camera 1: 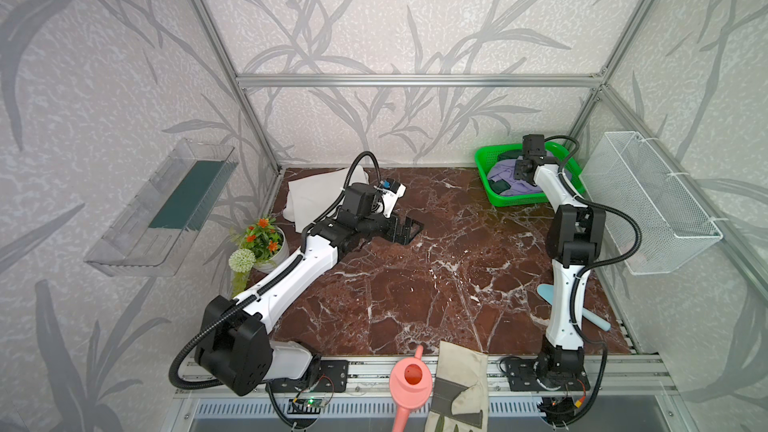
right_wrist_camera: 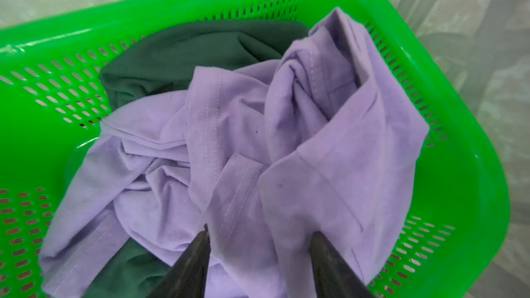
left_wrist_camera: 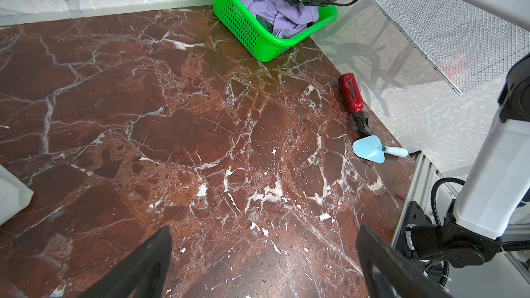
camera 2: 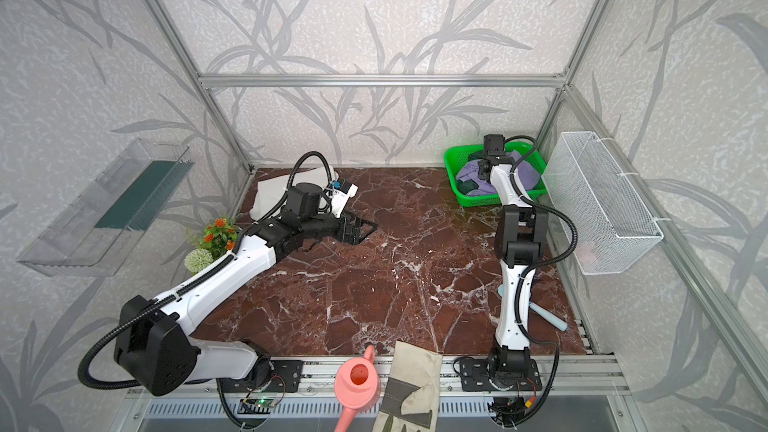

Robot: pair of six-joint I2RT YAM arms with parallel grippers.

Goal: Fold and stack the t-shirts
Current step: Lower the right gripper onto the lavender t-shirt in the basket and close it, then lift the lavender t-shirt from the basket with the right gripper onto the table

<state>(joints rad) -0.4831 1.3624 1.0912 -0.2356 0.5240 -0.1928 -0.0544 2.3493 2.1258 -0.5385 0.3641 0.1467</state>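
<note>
At the back right corner of the bench (camera 1: 415,292) stood a green basket (camera 1: 517,200) with two crumpled shirts in it. The purple shirt (right_wrist_camera: 229,127) lay on top, bunched into folds, with one part leaning against the basket wall. The dark green shirt (right_wrist_camera: 186,50) lay under it and showed at two opposite sides of the purple heap.

The right hand (right_wrist_camera: 259,232) reached down into the basket. Its fingers (right_wrist_camera: 195,256) stood apart, their tips pressed into the purple shirt with a fold of the cloth between them. Whether they pinched that fold could not be told.

The white shirt (camera 1: 316,195) lay folded flat on the bench in the back left corner, well apart from the basket. The left hand (camera 1: 409,228) hovered well above the bare marble near that shirt, pointing towards the middle of the bench. In the left wrist view its jaws were spread wide and held nothing.

A pot of flowers (camera 1: 264,241) stood at the left edge of the bench, beside the left arm. A pale blue trowel (left_wrist_camera: 370,149) and a red-handled tool (left_wrist_camera: 350,94) lay along the right edge, the tool's tip just beside the trowel's blade. A pink watering can (camera 1: 409,384) and a work glove (camera 1: 461,384) sat side by side at the front edge.
</note>
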